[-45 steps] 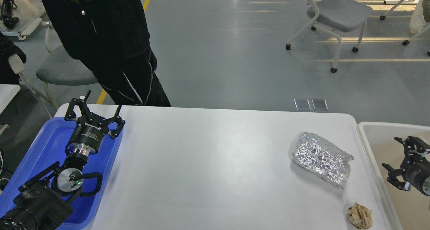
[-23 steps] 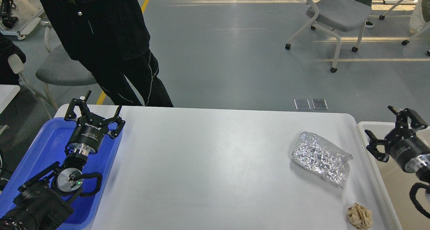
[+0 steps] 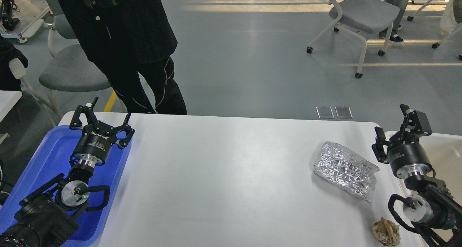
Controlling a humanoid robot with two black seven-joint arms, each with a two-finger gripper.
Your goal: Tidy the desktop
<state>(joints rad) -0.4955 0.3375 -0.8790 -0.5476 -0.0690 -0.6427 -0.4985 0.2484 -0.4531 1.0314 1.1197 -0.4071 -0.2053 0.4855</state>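
Observation:
The white desktop (image 3: 223,174) fills the middle of the head view. On its right part lies a crumpled silver foil wrapper (image 3: 344,170). A small crumpled beige paper ball (image 3: 386,232) lies near the front right corner. My right gripper (image 3: 391,126) is open and empty, above the desktop's right edge, just right of the foil. My left gripper (image 3: 103,117) is open and empty, above the far right rim of the blue tray (image 3: 43,160).
A cream bin (image 3: 445,149) stands off the desktop's right edge, partly behind my right arm. A person in black (image 3: 126,48) stands at the far left edge. Grey chairs (image 3: 361,12) stand on the floor beyond.
My right gripper has risen from over the cream bin and moved left, now beside the foil. The person has shifted a little to the right. My left arm has not moved.

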